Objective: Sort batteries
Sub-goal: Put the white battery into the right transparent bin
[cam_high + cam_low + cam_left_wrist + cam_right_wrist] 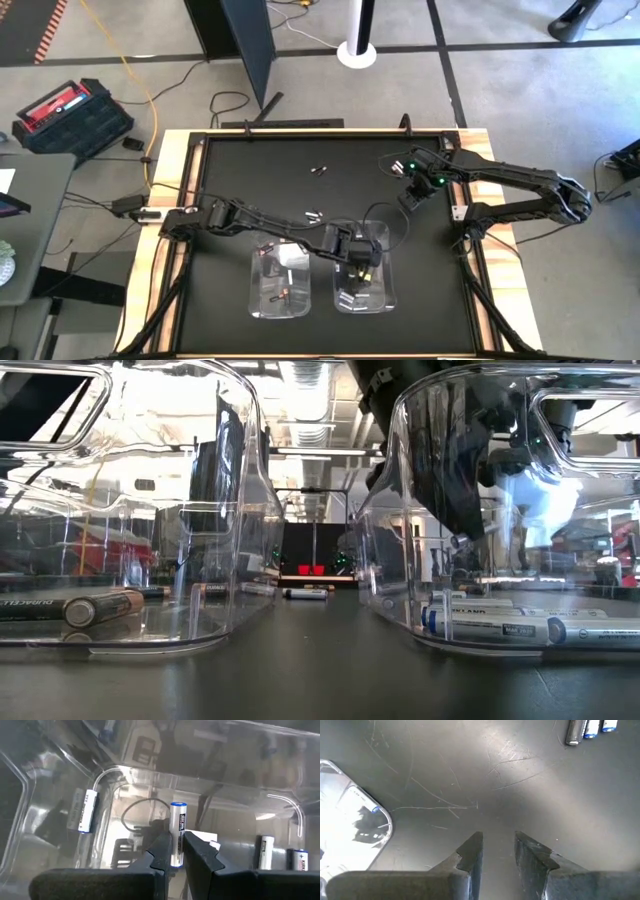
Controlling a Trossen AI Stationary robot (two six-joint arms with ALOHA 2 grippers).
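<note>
My left gripper [177, 845] reaches down into the right clear bin [385, 290] and is shut on a white battery with a blue cap [178, 820]. Other white batteries [84, 810] lie on that bin's floor, also seen in the low view [510, 626]. The left clear bin [258, 300] holds dark batteries [90, 606]. Loose batteries lie on the black table [315, 213], with one farther back [320, 170]. My right gripper [498, 845] hovers open over bare table near the right edge [408, 200], touching nothing. My left gripper pinches the white battery between its two fingers [160, 851], on the end away from the blue cap [175, 855]. The fingers come from above, pointing down into the right bin, and the battery lies along them. Its blue-capped end [178, 806] sticks out toward the bin floor.
The two clear bins stand side by side near the table's near edge. A small group of batteries [585, 727] lies on the table ahead of my right gripper, and a bin corner [350, 820] shows there too. Wooden rails [480, 290] frame the black mat.
</note>
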